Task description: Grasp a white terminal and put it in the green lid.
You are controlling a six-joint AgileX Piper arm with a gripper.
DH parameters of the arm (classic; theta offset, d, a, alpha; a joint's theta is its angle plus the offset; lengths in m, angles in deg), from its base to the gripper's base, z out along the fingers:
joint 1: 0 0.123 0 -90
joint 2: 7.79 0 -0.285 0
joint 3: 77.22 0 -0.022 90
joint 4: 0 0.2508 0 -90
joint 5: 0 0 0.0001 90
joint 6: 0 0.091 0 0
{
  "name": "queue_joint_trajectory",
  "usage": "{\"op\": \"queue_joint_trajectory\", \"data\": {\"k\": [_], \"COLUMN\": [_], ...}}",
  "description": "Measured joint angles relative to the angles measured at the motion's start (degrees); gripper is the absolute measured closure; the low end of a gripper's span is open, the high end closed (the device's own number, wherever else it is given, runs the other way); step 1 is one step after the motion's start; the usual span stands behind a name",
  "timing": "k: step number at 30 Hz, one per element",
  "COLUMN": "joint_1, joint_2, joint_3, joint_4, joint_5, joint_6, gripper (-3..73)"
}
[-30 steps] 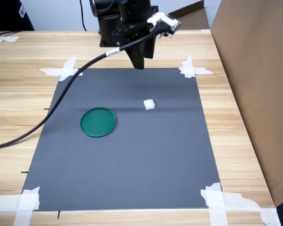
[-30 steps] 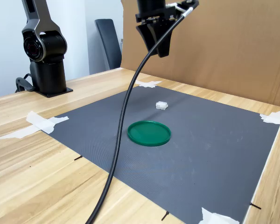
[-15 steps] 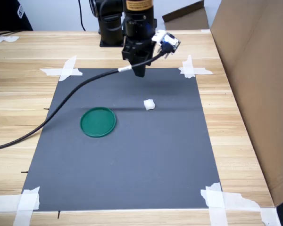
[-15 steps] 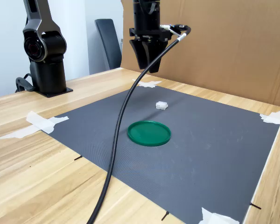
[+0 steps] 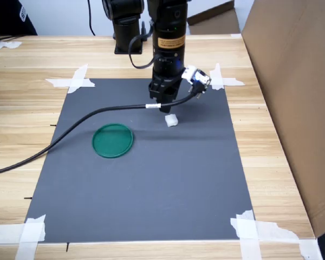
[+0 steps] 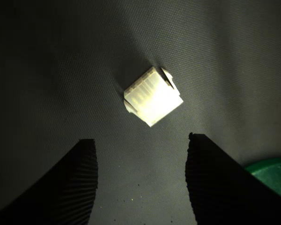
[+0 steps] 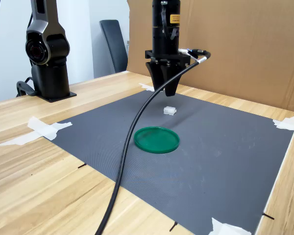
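Terminal (image 5: pixel 171 120) lies loose on the mat at centre frame in the first exterior view, right of the lid (image 5: pixel 112 140); gripper (image 6: pixel 140 180) hovers above, jaws wide, nothing grasped yet

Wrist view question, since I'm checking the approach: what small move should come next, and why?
Probably lower the hand a little further, straight down. Its fingers are spread wide, and the small white boxy plastic terminal lies untouched on the dark grey mat, just ahead of the gap and turned askew to the fingers.
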State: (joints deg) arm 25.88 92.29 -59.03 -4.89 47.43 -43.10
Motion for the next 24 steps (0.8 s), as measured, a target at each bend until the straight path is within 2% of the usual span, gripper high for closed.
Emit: {"op": "queue_joint_trajectory", "data": {"k": [15,24], "joint_1": [0.0,0.0], "joint_2": [7.0,9.1], "joint_3": [-0.1,-0.8], "joint_4": [0.8,-1.0], "joint_5": [-2.8,-5.4], "joint_6": [-4.5,-3.8], "gripper": [21.1,20.9]}}
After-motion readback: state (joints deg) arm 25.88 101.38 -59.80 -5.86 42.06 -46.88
